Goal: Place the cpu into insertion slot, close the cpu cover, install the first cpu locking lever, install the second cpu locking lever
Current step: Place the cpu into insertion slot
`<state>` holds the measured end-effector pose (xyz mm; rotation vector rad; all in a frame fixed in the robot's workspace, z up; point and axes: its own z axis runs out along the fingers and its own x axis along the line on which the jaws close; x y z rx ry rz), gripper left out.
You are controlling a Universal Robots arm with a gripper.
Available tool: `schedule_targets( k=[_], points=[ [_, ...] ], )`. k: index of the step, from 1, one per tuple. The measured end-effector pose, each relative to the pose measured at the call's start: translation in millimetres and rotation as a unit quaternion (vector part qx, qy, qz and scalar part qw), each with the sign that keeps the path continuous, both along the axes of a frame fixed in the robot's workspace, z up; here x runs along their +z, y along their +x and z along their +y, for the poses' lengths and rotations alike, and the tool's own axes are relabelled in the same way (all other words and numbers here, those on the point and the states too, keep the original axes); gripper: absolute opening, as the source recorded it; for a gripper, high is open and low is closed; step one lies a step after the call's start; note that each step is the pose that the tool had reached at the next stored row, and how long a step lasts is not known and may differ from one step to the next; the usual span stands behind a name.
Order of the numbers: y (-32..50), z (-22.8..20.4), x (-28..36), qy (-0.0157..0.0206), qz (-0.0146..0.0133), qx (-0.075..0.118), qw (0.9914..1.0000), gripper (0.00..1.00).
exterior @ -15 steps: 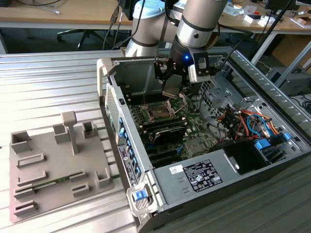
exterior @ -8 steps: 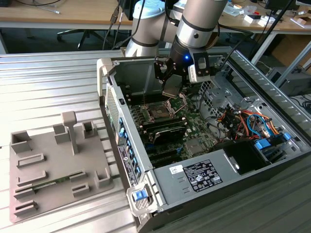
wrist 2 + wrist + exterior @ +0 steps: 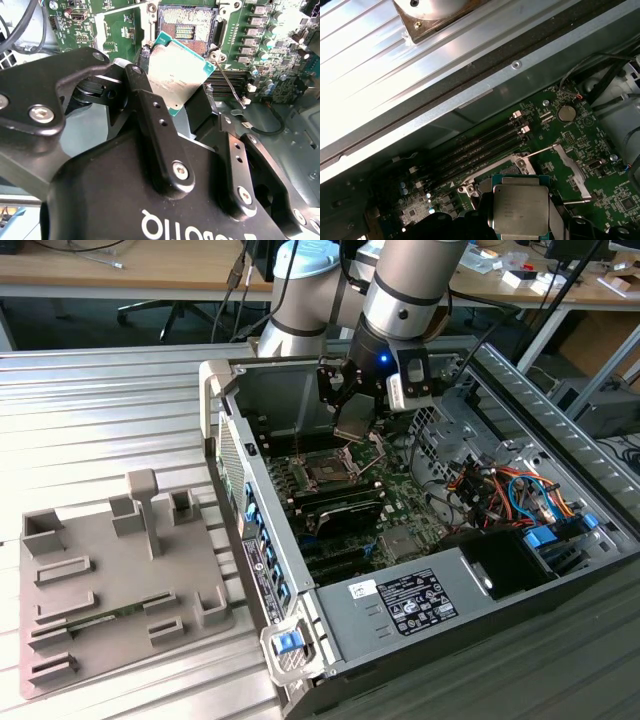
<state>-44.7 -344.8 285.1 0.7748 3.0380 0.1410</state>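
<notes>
The cpu (image 3: 177,70) hangs just above the slot (image 3: 186,30)
Thin square chip, dull silver face, green rim; fingers (image 3: 150,111) pinch its two edges; arm (image 3: 405,290) leans down from the far side into the open case (image 3: 268,570)

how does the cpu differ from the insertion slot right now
The cpu has a dull silver face with a teal edge; the insertion slot is dark inside a metal rim. The cpu is held tilted in the gripper above the board; the insertion slot lies flat in it, empty. Both are square and similar in size.
</notes>
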Motion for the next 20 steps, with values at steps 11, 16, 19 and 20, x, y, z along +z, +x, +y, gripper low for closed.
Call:
schedule_targets(
  k=[11, 16, 19, 20],
  points=[
    [0.0, 0.0, -0.6, 0.0, 0.0, -0.004, 0.99999, 0.55],
    [0.0, 0.0, -0.8, 0.0, 0.0, -0.006, 0.99998, 0.55],
    [0.0, 0.0, -1.0, 0.0, 0.0, -0.006, 0.99998, 0.55],
    [0.0, 0.0, -1.1, 0.0, 0.0, -0.007, 0.99998, 0.55]
  ],
)
